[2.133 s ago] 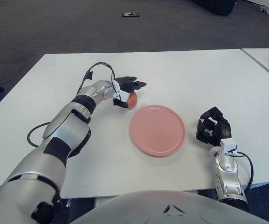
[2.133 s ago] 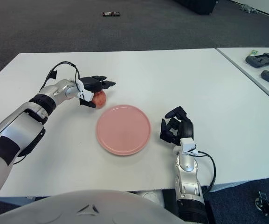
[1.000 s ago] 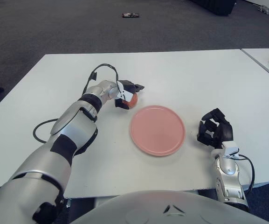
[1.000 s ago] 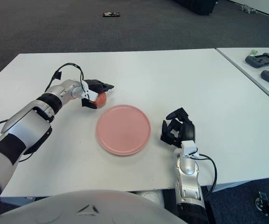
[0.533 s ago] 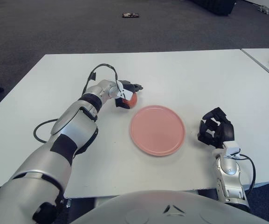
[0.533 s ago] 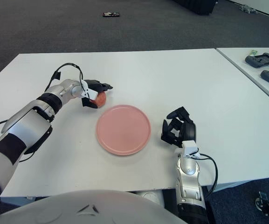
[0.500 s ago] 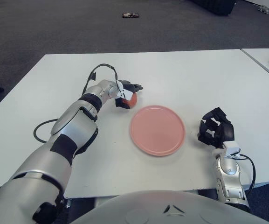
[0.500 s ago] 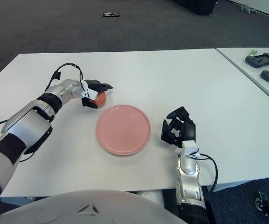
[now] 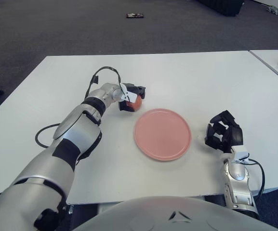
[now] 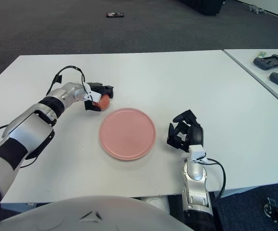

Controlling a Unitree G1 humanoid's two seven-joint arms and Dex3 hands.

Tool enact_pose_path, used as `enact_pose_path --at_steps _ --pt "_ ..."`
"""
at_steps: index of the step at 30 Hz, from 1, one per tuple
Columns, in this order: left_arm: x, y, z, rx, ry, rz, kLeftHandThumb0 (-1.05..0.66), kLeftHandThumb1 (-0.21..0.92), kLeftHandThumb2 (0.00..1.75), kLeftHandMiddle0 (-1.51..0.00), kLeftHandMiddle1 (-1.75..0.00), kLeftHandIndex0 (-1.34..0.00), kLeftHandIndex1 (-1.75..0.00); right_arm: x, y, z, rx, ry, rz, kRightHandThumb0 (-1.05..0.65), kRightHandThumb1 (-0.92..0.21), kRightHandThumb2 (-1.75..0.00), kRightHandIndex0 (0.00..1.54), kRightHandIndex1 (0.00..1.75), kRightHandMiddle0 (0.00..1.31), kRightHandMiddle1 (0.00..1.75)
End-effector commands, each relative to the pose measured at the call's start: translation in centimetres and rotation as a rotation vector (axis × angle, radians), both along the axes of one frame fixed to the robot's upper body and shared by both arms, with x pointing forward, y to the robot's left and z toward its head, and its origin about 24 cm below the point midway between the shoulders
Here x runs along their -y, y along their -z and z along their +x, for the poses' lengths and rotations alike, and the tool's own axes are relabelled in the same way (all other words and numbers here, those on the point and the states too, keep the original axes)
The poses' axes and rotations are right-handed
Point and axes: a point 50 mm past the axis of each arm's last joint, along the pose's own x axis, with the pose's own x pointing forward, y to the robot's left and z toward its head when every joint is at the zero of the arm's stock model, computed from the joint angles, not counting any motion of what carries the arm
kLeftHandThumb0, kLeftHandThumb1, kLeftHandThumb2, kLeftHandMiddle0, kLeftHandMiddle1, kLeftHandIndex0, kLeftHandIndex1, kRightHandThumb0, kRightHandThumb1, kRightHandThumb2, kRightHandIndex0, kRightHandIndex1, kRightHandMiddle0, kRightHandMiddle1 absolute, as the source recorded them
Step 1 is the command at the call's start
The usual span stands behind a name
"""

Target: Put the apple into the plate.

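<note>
The small round red apple sits on the white tabletop, off the round flat pink plate at about its ten o'clock and just beyond the rim, so nothing has reached the plate yet. The left hand is at the apple with its dark fingers curled over the top and sides of the fruit, which are still closing on it; whether the apple is lifted clear of the table or resting on it cannot be told. Judging from this, the task is at its first stage: the grip is still being made, and what remains after it is the lift, the short carry toward four o'clock over the plate's rim, the lowering onto the pink surface and the release. The right hand shows at the plate's three o'clock, near it but apart, its black fingers curled and holding nothing.
</note>
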Motion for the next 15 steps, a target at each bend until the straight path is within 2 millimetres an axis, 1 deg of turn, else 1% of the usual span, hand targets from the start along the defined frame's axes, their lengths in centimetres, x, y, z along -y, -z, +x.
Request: enact_pose_path --at_steps 1,5,6,8,9,10,11,15 --pt "-1.32 1.96 -0.86 -0.059 -0.032 0.048 -0.62 0.22 1.24 -0.13 -1.69 -0.11 -1.74 0.14 -0.39 -0.05 0.018 0.014 0.001 -0.46 -0.38 -1.25 0.93 1.75 0.56 1.75" --pt "-1.36 1.93 -0.85 -0.062 -0.027 0.053 -0.59 0.21 1.25 -0.16 -1.73 -0.18 -1.74 0.14 -0.44 -0.08 0.021 0.015 0.0 -0.46 -0.39 -1.24 0.92 1.75 0.55 1.75" --pt "-1.39 1.79 -0.81 -0.063 -0.021 0.053 -0.57 0.2 1.26 -0.2 -1.73 -0.2 -1.74 0.15 -0.46 -0.1 0.022 0.016 0.001 -0.46 -0.39 -1.24 0.92 1.75 0.55 1.75" --pt "-1.43 1.63 -0.78 -0.066 -0.014 0.048 -0.51 0.15 1.31 -0.32 -1.74 -0.32 -1.75 0.15 -0.5 -0.13 0.025 0.015 0.002 -0.45 -0.39 -1.24 0.93 1.75 0.55 1.75" --pt "-1.43 1.62 -0.79 -0.067 -0.013 0.045 -0.49 0.12 1.33 -0.42 -1.74 -0.37 -1.75 0.16 -0.52 -0.14 0.026 0.015 0.003 -0.45 -0.39 -1.23 0.93 1.75 0.55 1.75" --pt "-1.43 1.58 -0.78 -0.071 -0.011 0.045 -0.48 0.1 1.34 -0.46 -1.74 -0.38 -1.75 0.17 -0.54 -0.15 0.027 0.014 0.004 -0.45 -0.39 -1.23 0.93 1.75 0.55 1.75" --pt "-1.43 1.56 -0.78 -0.073 -0.01 0.045 -0.45 0.07 1.37 -0.56 -1.74 -0.43 -1.75 0.18 -0.55 -0.15 0.027 0.014 0.004 -0.45 -0.39 -1.23 0.93 1.75 0.55 1.75" --pt "-1.57 1.62 -0.79 -0.083 -0.018 0.045 -0.41 0.01 1.44 -0.75 -1.75 -0.51 -1.75 0.21 -0.56 -0.16 0.029 0.014 0.004 -0.45 -0.4 -1.23 0.93 1.75 0.55 1.75"
